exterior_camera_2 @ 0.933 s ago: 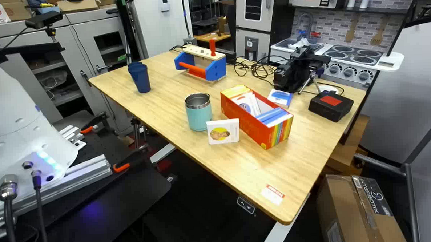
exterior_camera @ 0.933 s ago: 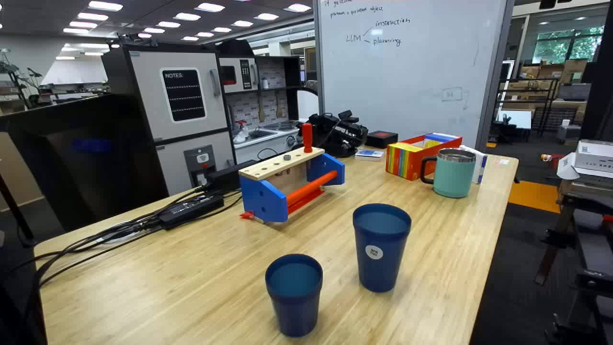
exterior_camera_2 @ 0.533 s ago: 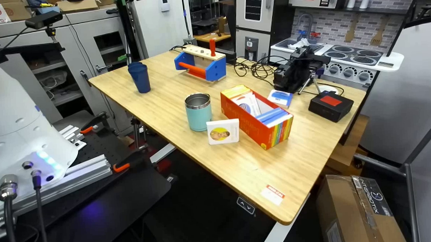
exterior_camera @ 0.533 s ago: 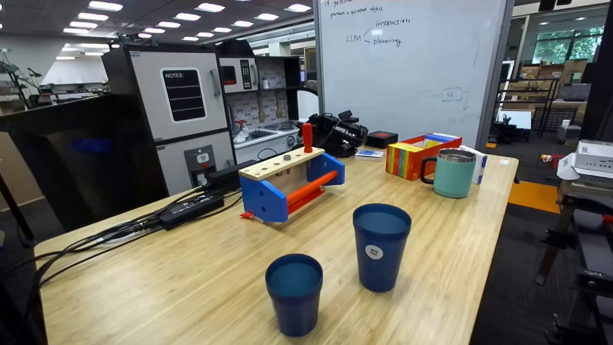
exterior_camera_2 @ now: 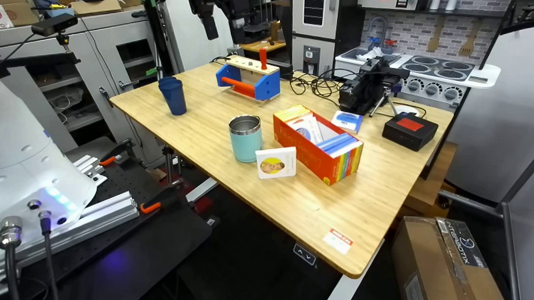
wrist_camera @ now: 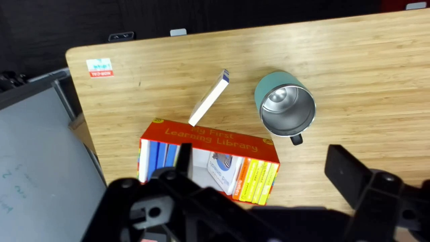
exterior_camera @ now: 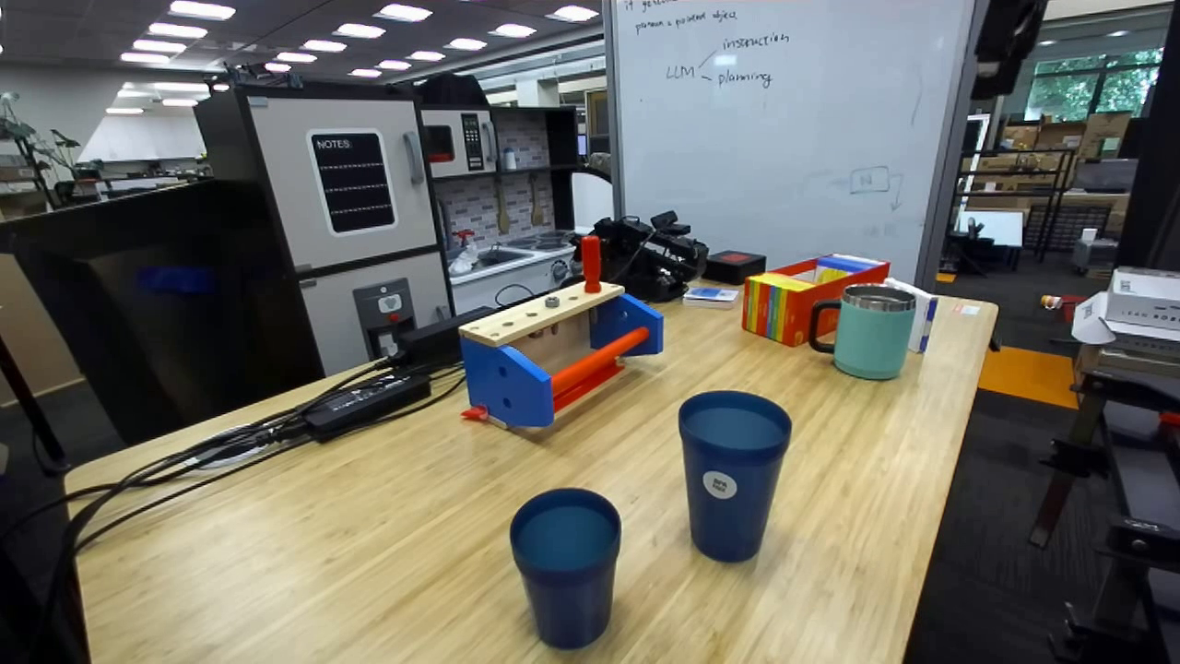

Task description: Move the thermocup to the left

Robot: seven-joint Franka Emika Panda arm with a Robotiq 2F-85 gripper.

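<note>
While the black gripper [wrist_camera: 260,153] is hanging with fingers [wrist_camera: 347,176] spread wide, the teal-green cylindrical thermocup [wrist_camera: 285,104] is standing upright beyond their gap. A red rectangular book box [wrist_camera: 218,138] is sitting beneath one finger, a thin white book [wrist_camera: 209,97] standing past its tip; a pale wooden table [wrist_camera: 369,84] is lying below, a whiteboard [wrist_camera: 40,174] outward of that finger.

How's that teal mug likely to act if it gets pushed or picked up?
The teal mug should feel stiff when squeezed, given its metallic lining. It would likely slide before tipping, since it stands upright and looks squat. Its handle, out on one side, might make it swivel under a push.
</note>
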